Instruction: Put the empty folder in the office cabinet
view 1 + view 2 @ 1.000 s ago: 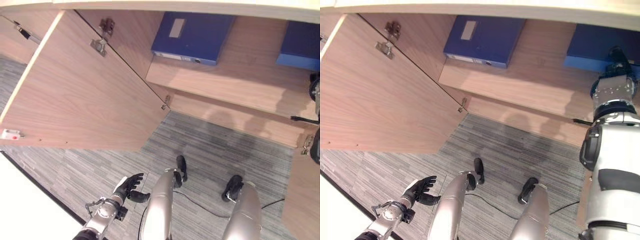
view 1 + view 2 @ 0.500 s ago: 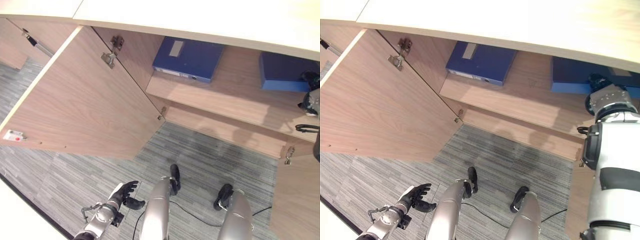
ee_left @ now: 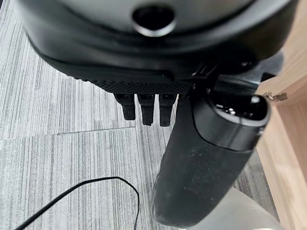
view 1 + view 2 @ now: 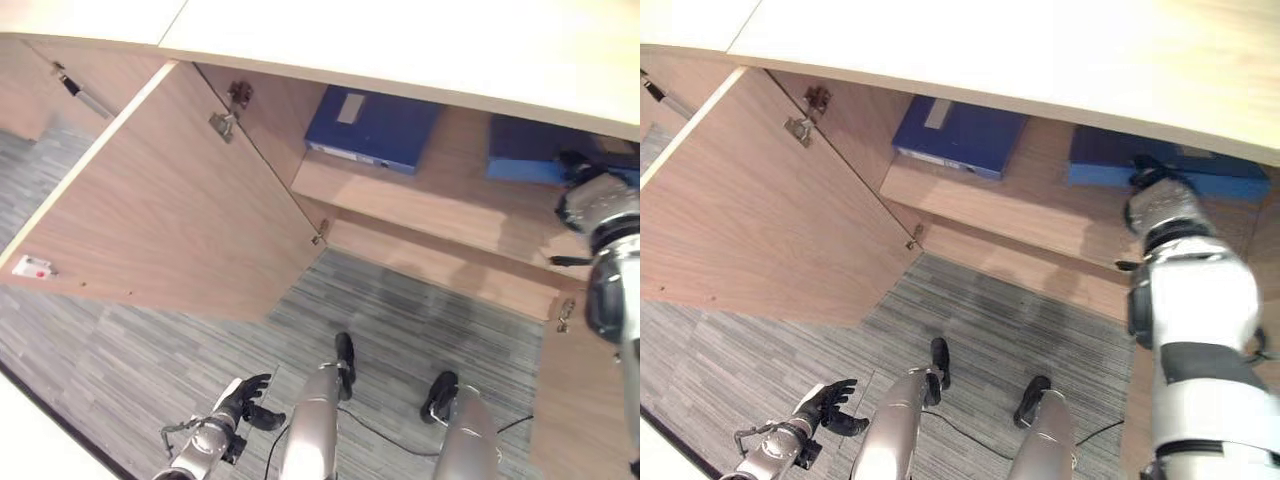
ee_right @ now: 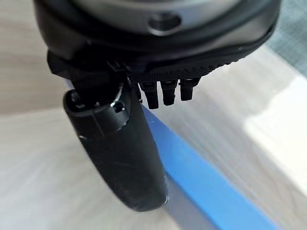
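Note:
Two blue folders lie flat on the cabinet shelf (image 4: pixel 440 200): one at the left (image 4: pixel 375 128) and one at the right (image 4: pixel 1110 158). My right hand (image 4: pixel 1155 190) is at the near edge of the right folder (image 5: pixel 211 187). In the right wrist view its thumb (image 5: pixel 120 158) lies along that blue edge while the fingers stay straight and curl round nothing. My left hand (image 4: pixel 240 400) hangs low over the carpet beside my leg, fingers relaxed and holding nothing.
The left cabinet door (image 4: pixel 170 210) stands wide open, swung out over the grey carpet (image 4: pixel 420 310). A second wooden door panel (image 4: pixel 585 400) is at the lower right. The pale cabinet top (image 4: pixel 400 40) overhangs the shelf. Bare shelf lies between the two folders.
The camera has pulled back and shifted, so more of the cabinet top shows. My right arm has come further into view at the right folder. The left hand stays low.

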Tool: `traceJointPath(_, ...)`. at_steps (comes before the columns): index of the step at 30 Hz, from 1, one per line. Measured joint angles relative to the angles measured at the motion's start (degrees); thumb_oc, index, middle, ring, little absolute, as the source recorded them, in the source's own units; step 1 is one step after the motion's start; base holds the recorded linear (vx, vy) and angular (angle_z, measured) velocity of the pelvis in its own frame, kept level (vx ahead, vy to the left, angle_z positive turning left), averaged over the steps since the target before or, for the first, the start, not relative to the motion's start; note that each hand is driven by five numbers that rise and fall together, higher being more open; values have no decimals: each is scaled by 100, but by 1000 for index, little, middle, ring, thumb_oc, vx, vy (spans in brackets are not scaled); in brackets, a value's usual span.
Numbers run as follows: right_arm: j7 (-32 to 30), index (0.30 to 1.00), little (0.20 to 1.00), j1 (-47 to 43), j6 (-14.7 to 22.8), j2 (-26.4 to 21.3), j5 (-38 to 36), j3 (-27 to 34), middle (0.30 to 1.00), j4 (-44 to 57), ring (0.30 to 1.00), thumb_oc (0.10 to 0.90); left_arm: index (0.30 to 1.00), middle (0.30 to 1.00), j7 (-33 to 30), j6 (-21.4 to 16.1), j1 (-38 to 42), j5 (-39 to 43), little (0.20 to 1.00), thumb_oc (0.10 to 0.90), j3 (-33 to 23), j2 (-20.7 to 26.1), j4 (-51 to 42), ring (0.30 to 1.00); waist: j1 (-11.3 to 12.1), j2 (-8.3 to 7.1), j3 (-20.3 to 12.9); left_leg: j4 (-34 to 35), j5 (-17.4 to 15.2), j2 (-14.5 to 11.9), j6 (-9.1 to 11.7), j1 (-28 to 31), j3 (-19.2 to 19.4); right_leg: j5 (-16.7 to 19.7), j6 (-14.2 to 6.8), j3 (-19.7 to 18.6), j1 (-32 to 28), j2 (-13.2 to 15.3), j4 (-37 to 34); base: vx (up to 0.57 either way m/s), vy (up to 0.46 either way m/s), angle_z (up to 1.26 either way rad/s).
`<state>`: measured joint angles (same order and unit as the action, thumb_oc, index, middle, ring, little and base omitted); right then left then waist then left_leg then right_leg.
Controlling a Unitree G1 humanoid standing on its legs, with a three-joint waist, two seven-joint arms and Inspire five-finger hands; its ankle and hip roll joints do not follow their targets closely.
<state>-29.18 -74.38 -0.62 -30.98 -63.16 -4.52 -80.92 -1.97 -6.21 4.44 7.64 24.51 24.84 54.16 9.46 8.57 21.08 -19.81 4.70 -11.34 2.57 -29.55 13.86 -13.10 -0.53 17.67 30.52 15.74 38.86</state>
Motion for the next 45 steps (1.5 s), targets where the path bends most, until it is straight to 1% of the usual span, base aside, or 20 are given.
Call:
traceJointPath(2,-37,900,900,155,22,270,-1,79,900,265,900,800,900,900,-10,-12,4,6,900,800,-36,-38,14,900,-2,0,-5,38,19,-21,7,1,5,36,-1,-4,-6,-43,-71,-34,7,-12)
traceJointPath(4,-209,900,900,887,449,804,32,92,900,1578,900,800,900,900,-119,20,34,58,900,800,-217,-267,235,900,-114,-13,-7,91,34,-68,9,-3,23,100,-12,-3,-21,-126,-204,-28,2,-10)
traceJointPath(6,-244,900,900,1390,547,1062,118,78,900,2412,900,800,900,900,-125,50,52,83,900,800,-230,-387,253,900,-174,-18,-5,121,42,-74,3,0,44,162,20,-14,-21,-154,-273,-17,-3,-5)
traceJointPath(8,-382,900,900,2392,870,1384,423,152,900,3953,900,800,900,900,-177,102,57,105,900,800,-324,-528,254,900,-166,-50,4,146,61,-71,-30,20,69,177,38,-12,-38,-161,-327,-3,-6,-3)
traceJointPath(10,-386,900,900,2828,1026,1651,650,52,900,4361,900,800,900,900,-229,134,54,101,900,800,-352,-586,290,900,-223,-122,17,190,98,-68,-12,66,126,203,41,-40,-56,-167,-359,-7,-8,-5)
traceJointPath(11,-419,900,900,3610,1266,1855,887,95,900,5254,900,800,900,900,-268,150,41,97,900,800,-470,-598,362,900,-248,-191,31,275,110,-53,-2,132,131,202,36,-19,-118,-167,-424,0,0,0)
traceJointPath(13,-410,900,900,3941,1314,2038,935,64,900,5442,900,800,900,900,-272,216,55,91,900,800,-515,-602,483,900,-383,-264,56,328,110,-45,-2,176,153,212,20,-45,-141,-180,-472,0,0,0)
traceJointPath(15,-197,900,900,4771,1644,2119,1167,88,900,6267,900,800,900,900,-279,210,-5,35,900,800,-639,-622,433,900,-395,-314,88,420,130,-35,4,217,155,216,16,-25,-184,-192,-536,0,0,0)
traceJointPath(16,-174,900,900,4999,1695,2219,1191,8,900,6268,900,800,900,900,-293,227,-49,-9,900,800,-709,-608,494,900,-502,-373,134,464,145,-40,15,295,165,231,5,-28,-249,-217,-589,4,-1,-4)
traceJointPath(20,69,900,900,5722,1777,2176,1195,-181,900,6295,900,800,900,900,-371,223,-56,-130,900,800,-747,-644,608,900,-597,-375,138,731,194,-38,67,466,189,245,-28,-12,-362,-268,-721,6,-4,-3)
traceJointPath(24,154,900,900,5875,1773,2168,1121,-330,900,6258,900,800,900,900,-399,225,-42,-172,900,800,-803,-708,659,900,-625,-334,162,837,251,-58,91,514,192,260,-26,-12,-367,-312,-765,2,-1,-2)
traceJointPath(28,528,900,900,6092,1781,2001,1144,-469,900,6272,900,800,900,900,-430,208,-46,-232,900,800,-901,-815,735,900,-609,-292,237,949,272,-52,109,677,254,252,-36,-17,-487,-315,-809,5,0,-1)
traceJointPath(32,678,900,900,6141,1735,1727,1828,-543,900,6194,900,800,900,900,-435,182,-31,-243,900,800,-918,-816,765,900,-628,-292,238,1010,280,-39,101,701,271,287,11,-10,-503,-314,-857,0,0,0)
traceJointPath(33,766,808,808,6159,1710,1567,2014,-607,808,6191,808,739,900,900,-432,150,-32,-247,900,800,-933,-816,769,900,-618,-293,239,1011,283,-37,97,708,276,288,11,-8,-513,-312,-862,0,0,0)
traceJointPath(34,848,604,604,6151,1631,1353,2378,-728,604,6189,604,602,900,900,-403,93,-25,-330,900,800,-965,-816,815,900,-613,-292,239,1004,315,-31,101,721,271,289,10,0,-532,-310,-864,0,0,0)
traceJointPath(35,894,300,300,6130,1590,1215,2536,-713,300,6189,300,400,900,900,-395,85,-23,-354,900,800,-972,-812,823,900,-612,-294,245,1020,343,-30,84,753,274,289,10,3,-558,-311,-876,0,0,0)
traceJointPath(37,925,300,300,6058,1497,1064,2905,-717,300,6210,300,400,900,900,-366,73,-25,-365,900,800,-1028,-817,830,900,-617,-291,266,1067,347,-33,92,818,275,289,9,11,-626,-317,-898,0,0,0)
traceJointPath(40,984,300,300,5669,1242,97,4449,-922,300,6353,300,400,900,900,-351,-43,-22,-431,900,800,-1136,-804,838,900,-606,-263,288,1204,344,-34,111,906,268,303,8,32,-708,-356,-992,9,-24,0)
traceJointPath(42,898,300,300,5265,1064,-102,5240,-994,300,6329,300,400,900,900,-350,-86,-20,-529,900,800,-1131,-805,834,900,-601,-261,289,1219,354,-40,113,906,254,316,13,43,-710,-366,-1002,0,0,0)
traceJointPath(45,850,300,300,4784,973,-145,5790,-1060,300,6095,300,400,900,900,-322,-153,5,-571,900,800,-1129,-803,828,900,-542,-254,291,1212,387,-36,74,886,234,320,16,77,-712,-358,-1003,11,-11,4)
